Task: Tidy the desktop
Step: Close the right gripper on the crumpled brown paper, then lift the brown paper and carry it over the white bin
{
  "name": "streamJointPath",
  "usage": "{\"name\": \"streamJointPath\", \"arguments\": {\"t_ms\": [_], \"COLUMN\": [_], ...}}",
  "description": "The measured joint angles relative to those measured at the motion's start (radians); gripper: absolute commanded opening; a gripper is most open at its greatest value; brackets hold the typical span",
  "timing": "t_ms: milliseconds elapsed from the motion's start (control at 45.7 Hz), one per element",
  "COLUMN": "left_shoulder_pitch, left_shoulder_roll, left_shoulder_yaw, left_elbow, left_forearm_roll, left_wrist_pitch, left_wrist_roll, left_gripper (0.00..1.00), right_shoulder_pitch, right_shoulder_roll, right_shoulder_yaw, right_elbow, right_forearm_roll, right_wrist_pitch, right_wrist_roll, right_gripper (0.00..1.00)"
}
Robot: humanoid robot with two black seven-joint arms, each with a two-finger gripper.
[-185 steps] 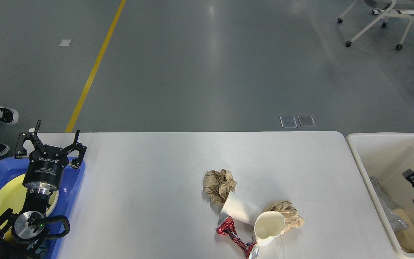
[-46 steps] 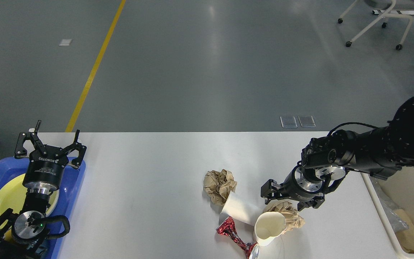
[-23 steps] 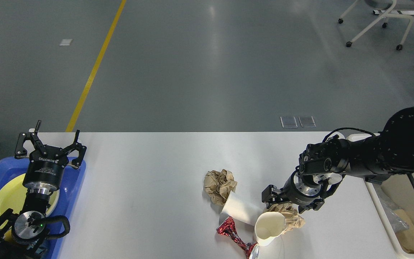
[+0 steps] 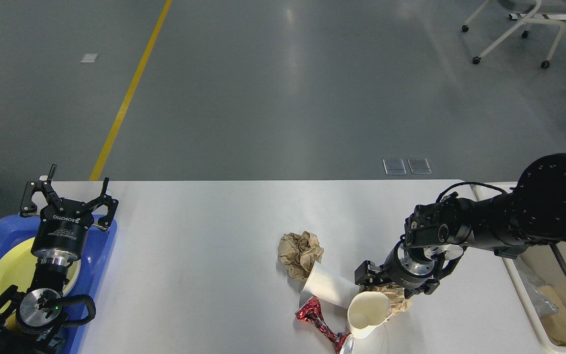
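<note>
Tray (image 4: pixel 97 255) at left end of desktop (image 4: pixel 204 265); bin (image 4: pixel 519 275) off right end (paper wad (image 4: pixel 300 253) between, near front).

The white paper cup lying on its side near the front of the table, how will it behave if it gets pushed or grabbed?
The white paper cup lies on its side, so a push would probably roll it in a curve. Its rim looks already dented, so a squeeze likely crushes it. It seems empty, thus light, and the right hand on the crumpled brown paper beside it may nudge it.

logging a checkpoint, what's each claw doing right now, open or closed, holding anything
Left claw: open, empty, above the blue tray.
Right claw: down on the crumpled brown paper; still mostly open.
</note>
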Motion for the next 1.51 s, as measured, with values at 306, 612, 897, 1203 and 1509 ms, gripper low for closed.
{"name": "streamJointPath", "arguments": {"t_ms": [306,612,897,1203,1509], "left_shoulder_pitch": [0.000,0.000,0.000,0.000,0.000], "left_shoulder_roll": [0.000,0.000,0.000,0.000,0.000], "left_shoulder_yaw": [0.000,0.000,0.000,0.000,0.000], "left_elbow": [0.000,0.000,0.000,0.000,0.000], "left_forearm_roll": [0.000,0.000,0.000,0.000,0.000], "left_wrist_pitch": [0.000,0.000,0.000,0.000,0.000], "left_wrist_roll": [0.000,0.000,0.000,0.000,0.000], "left_gripper": [0.96,0.96,0.96,0.96,0.96], "right_shoulder_pitch": [-0.016,-0.032,-0.015,0.210,0.687], "right_shoulder_roll": [-0.005,-0.018,-0.043,-0.160,-0.192], "right_shoulder_yaw": [0.010,0.007,0.006,-0.020,-0.147], "right_elbow": [-0.008,-0.004,0.002,0.149,0.425], "right_forearm_roll": [0.014,0.010,0.015,0.010,0.006], "right_wrist_pitch": [-0.030,-0.137,-0.131,0.012,0.216], "right_wrist_roll": [-0.001,-0.001,-0.002,0.000,0.003], "right_gripper": [0.00,0.00,0.00,0.00,0.00]}}
